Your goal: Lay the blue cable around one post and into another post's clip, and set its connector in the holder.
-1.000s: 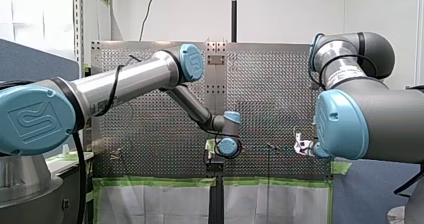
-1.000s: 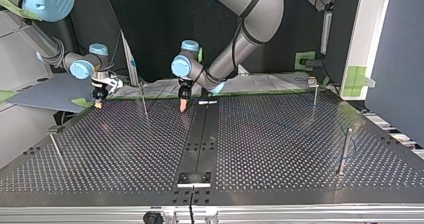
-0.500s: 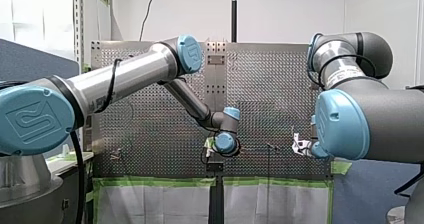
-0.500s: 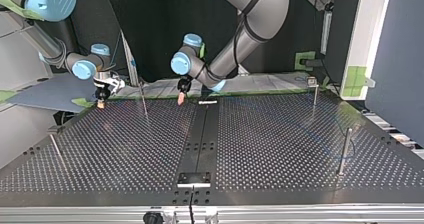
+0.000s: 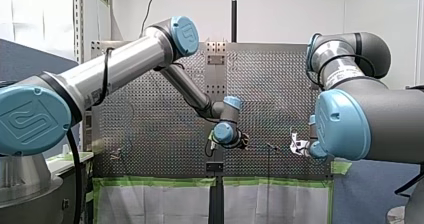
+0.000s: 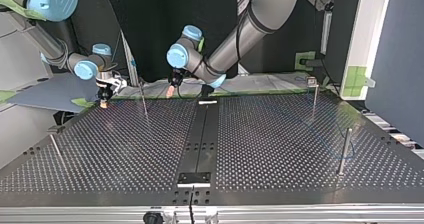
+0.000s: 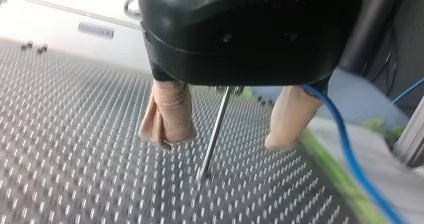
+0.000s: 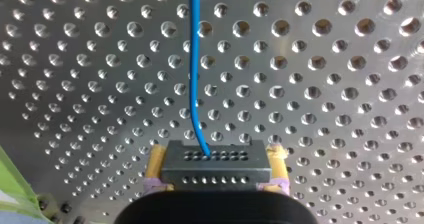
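Note:
In the right wrist view my right gripper (image 8: 216,181) is shut on a black connector (image 8: 216,163), held between its yellow pads. The blue cable (image 8: 195,69) leaves the connector and runs ahead over the perforated table (image 8: 325,84). My left gripper (image 7: 227,131) is open, with nothing between its beige pads (image 7: 167,116). A thin post (image 7: 215,134) stands ahead of the gap, and the blue cable (image 7: 350,159) passes beside one finger. In the top view my right gripper (image 6: 104,103) hangs at the far left edge and my left gripper (image 6: 172,92) near the far middle.
Thin posts stand at the top view's far left (image 6: 143,98), far right (image 6: 314,91), near right (image 6: 345,149) and near left (image 6: 55,149). A black block (image 6: 195,178) sits on the dark centre strip near the front edge. Green tape (image 6: 300,61) lines the far edge.
My left gripper has risen off the table and swung toward the top view's left and far edge, tilting as it went. My right gripper has hardly moved and still holds the connector.

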You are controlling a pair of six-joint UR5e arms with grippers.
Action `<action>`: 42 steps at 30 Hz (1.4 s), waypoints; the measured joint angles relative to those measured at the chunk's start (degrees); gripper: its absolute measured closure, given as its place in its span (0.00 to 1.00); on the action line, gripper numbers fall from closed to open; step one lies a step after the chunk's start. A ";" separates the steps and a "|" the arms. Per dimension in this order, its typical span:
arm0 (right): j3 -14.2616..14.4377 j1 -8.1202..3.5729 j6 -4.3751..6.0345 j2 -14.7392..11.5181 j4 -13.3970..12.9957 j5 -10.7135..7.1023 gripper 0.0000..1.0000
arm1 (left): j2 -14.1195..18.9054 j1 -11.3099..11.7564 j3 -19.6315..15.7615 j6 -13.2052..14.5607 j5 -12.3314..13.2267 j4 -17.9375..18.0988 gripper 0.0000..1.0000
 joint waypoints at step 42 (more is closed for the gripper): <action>0.26 0.73 1.23 0.11 -0.05 -1.15 0.96 | 1.52 -2.65 -7.77 -4.54 5.00 4.91 0.00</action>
